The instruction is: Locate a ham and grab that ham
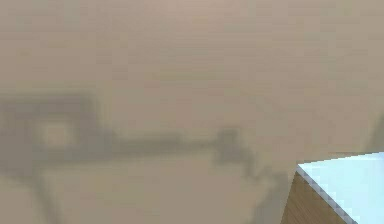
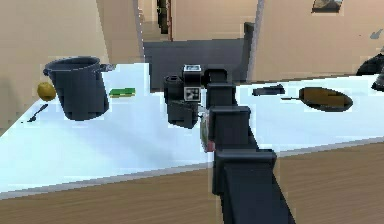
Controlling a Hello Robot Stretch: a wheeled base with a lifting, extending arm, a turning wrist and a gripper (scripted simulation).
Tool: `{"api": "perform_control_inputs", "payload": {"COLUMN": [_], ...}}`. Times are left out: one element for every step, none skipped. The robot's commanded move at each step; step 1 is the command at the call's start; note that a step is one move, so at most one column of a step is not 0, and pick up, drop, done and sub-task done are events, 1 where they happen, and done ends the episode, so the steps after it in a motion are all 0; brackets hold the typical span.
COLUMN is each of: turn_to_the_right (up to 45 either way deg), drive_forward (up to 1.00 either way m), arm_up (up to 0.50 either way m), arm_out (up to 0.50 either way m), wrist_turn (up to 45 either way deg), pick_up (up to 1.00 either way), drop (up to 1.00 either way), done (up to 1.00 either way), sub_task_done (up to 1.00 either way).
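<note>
White counter (image 2: 120,140) ran across the arm side view, and its corner (image 1: 345,180) sat at the forward view's lower right under a bare beige wall (image 1: 190,60) — the robot had apparently parked alongside so the arm (image 2: 240,160) could reach across it. On the counter stood a dark pot (image 2: 80,87) at left and a pan (image 2: 325,99) at right. The gripper (image 2: 178,100) lay mid-counter among dark shapes; whether it held anything I could not tell. A small reddish bit (image 2: 207,137) showed just beside the arm — possibly the ham, though too small to be sure. Near the pot were a green scrap (image 2: 123,92) and a yellow lump (image 2: 45,90).
</note>
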Motion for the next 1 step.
{"api": "perform_control_inputs", "payload": {"turn_to_the_right": [0.0], "drive_forward": [0.0], "arm_up": [0.0], "arm_out": [0.0], "wrist_turn": [0.0], "pick_up": [1.0], "drop": [0.0], "done": [0.0], "sub_task_done": [0.0]}}
